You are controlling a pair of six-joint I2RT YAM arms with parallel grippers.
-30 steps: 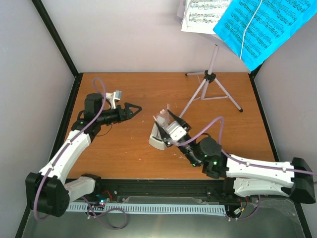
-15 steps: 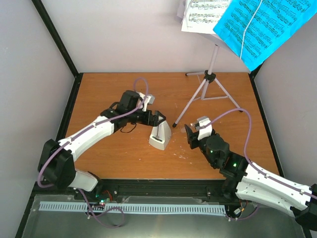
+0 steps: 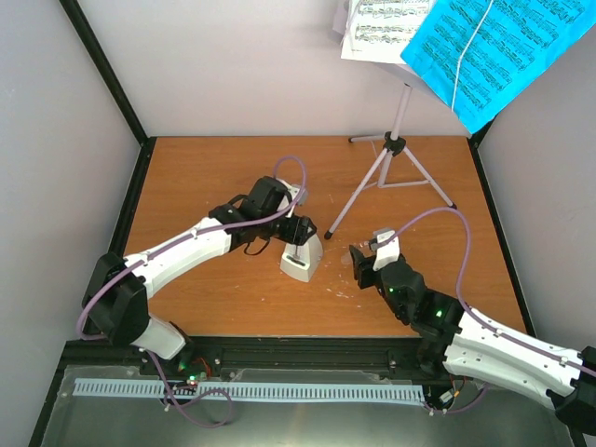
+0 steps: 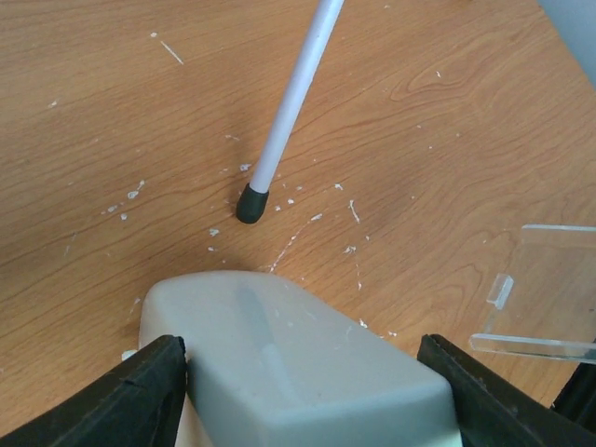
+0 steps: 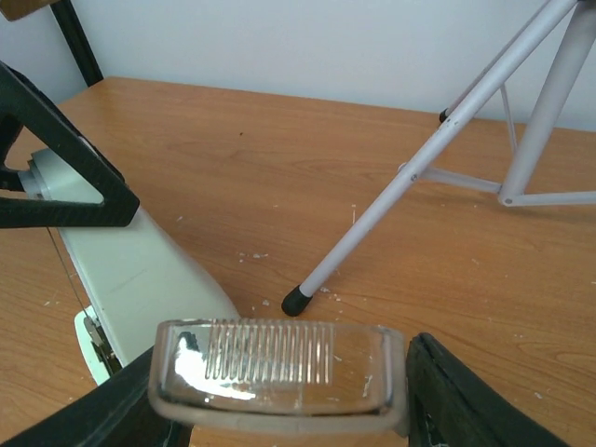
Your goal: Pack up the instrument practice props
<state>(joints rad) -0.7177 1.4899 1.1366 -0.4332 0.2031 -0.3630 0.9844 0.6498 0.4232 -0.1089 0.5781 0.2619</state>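
Smooth white wedge-shaped metronome body is clamped across its flanks by left tool on woodgrain tabletop; clear ribbed plastic cover is pinched in half-open right tool.

My left arm stretches from the near-left corner of the table towards its middle, forearm angled to the right. Its wrist bends downward. The left gripper points at the surface, with one black finger against each side of the metronome, clasping it. My right arm lies low along the near edge from the near-right corner, then reaches left and away from me. The right gripper sits just right of the middle, fingers partly apart, pinching the clear cover between them.
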